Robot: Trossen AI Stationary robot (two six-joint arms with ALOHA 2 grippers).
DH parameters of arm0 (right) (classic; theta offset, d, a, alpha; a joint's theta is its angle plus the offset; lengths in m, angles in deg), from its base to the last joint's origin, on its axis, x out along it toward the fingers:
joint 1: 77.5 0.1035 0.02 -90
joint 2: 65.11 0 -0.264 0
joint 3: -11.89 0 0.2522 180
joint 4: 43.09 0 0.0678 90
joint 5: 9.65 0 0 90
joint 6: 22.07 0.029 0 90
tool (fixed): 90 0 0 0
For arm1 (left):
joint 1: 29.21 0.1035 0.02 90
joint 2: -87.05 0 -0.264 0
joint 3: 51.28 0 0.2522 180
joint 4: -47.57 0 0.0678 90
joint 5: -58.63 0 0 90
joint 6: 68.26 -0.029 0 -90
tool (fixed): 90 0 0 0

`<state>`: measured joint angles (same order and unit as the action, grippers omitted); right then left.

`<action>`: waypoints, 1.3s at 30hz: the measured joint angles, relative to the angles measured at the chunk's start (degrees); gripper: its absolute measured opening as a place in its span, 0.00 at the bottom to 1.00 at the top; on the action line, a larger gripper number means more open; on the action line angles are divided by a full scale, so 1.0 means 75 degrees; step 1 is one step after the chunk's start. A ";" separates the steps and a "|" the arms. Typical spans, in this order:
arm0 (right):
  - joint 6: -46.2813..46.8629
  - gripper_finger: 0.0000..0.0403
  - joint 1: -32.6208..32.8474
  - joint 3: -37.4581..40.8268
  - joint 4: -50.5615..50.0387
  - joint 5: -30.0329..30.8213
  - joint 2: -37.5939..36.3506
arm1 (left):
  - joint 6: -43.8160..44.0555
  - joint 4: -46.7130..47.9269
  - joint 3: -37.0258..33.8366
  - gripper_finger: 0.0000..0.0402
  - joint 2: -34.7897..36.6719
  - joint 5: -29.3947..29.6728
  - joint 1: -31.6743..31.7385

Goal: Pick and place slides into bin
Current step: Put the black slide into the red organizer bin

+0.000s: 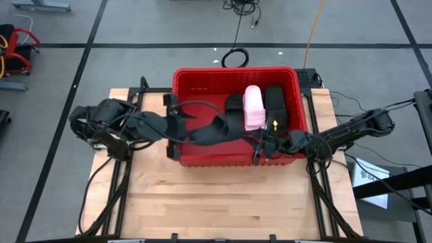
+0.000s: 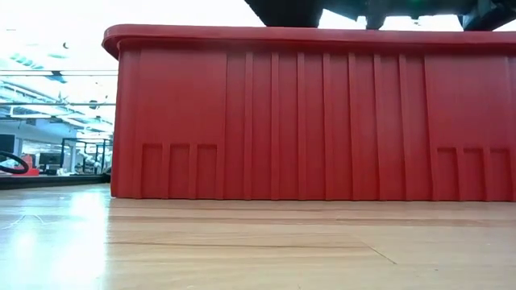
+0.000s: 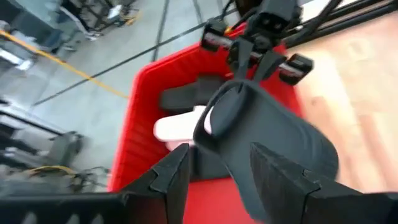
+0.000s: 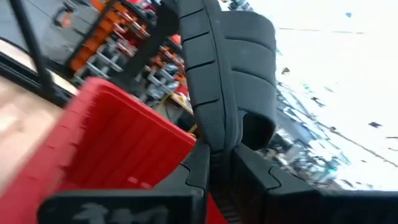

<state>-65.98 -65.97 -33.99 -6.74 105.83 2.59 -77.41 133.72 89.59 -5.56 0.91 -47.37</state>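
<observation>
At table (image 1: 216, 202) left, L arm reaches across the near-left wall of the bin (image 1: 236, 70), w/ the left gripper (image 1: 219, 128) over the bin's left end. Its fingers (image 3: 174, 177) stand apart, either side of the near end of the held black slide (image 3: 273, 134); can't tell if the pads touch it, but no squeeze shows, so prob. not carrying the load. Bin sits mid-table toward the far edge, so both arms can reach in. Inside, along the far half, lie one black slide (image 1: 233, 104), then a pink slide (image 1: 253, 108), then another black slide (image 1: 275, 104), side by side & lengthwise, which leaves the near half free for more. Over the near-right part of the bin is the right gripper (image 1: 262, 145), R arm coming in from table right. Its fingers (image 4: 199, 165) are clamped tight on the held slide's sole edge, w/ the slide standing up out of the grip, strap side showing. Looks like a two-arm moment: one slide spans btwn both grippers above the bin, R gripping, L loose, so the drop into the bin isn't done yet. No slides seen on the bare table.
</observation>
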 joint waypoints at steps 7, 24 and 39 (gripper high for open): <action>0.0050 0.08 -0.0811 0.0012 -0.0488 -0.0571 -0.0694 | -0.0171 0.0423 -0.0003 0.42 0.0139 0.0361 0.0475; 0.0348 0.10 -0.3901 -0.1512 -0.3204 -0.4224 -0.1316 | -0.2052 -0.0371 -0.0012 0.42 0.0776 -0.1554 0.3129; 0.1594 0.10 -0.6767 -0.1585 -0.2225 -0.7674 -0.1069 | -0.2805 -0.1276 -0.0006 0.42 0.0670 -0.7841 0.7512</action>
<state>-54.02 -116.72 -45.88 -23.43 48.28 -5.43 -98.45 124.16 89.54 -0.54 -57.90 8.97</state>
